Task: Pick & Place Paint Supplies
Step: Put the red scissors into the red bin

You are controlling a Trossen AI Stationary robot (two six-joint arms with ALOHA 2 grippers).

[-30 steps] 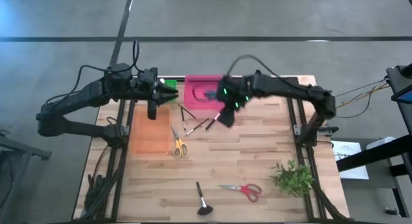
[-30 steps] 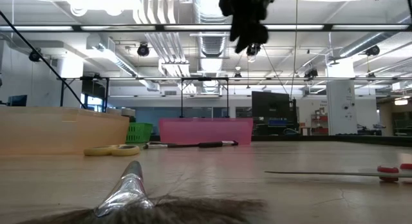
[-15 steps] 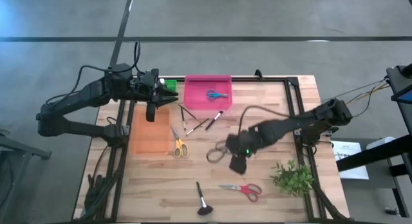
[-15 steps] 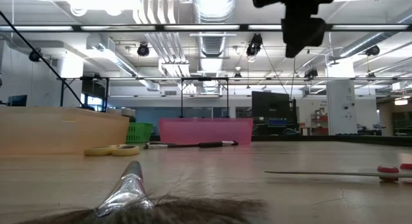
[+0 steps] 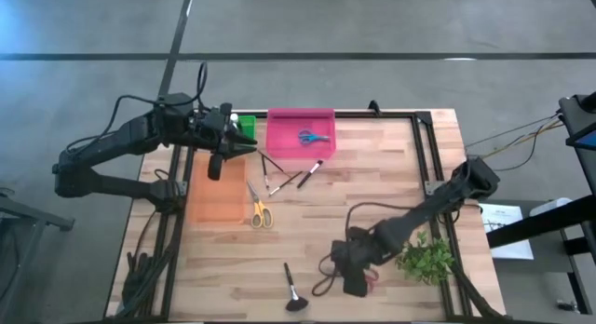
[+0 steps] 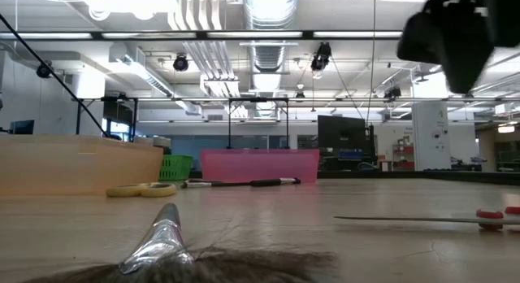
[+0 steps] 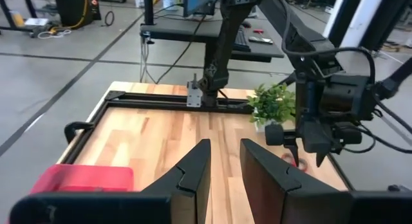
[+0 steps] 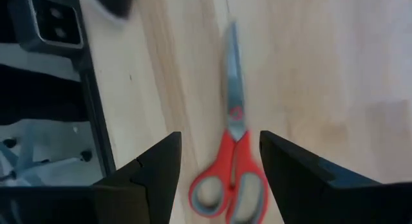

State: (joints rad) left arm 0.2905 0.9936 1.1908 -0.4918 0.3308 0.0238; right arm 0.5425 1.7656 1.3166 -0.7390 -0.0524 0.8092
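The red-handled scissors [image 8: 233,161] lie flat on the desk [image 5: 372,194], blades closed to a slim silver point, grey lining inside the red loops, near the leafy sprig [image 5: 425,258]. My right hand [image 5: 355,279] hovers over them, fingers spread (nothing held). My left hand [image 5: 215,166], fingers slightly parted and empty, waits above the orange tray [image 5: 215,198].

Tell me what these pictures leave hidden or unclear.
- Red scissors: in the high view the right gripper covers them; the low view cuts off their handles.
- Green basket: contents hidden under the left gripper.
- Big brush: cut off by the low view's bottom edge.
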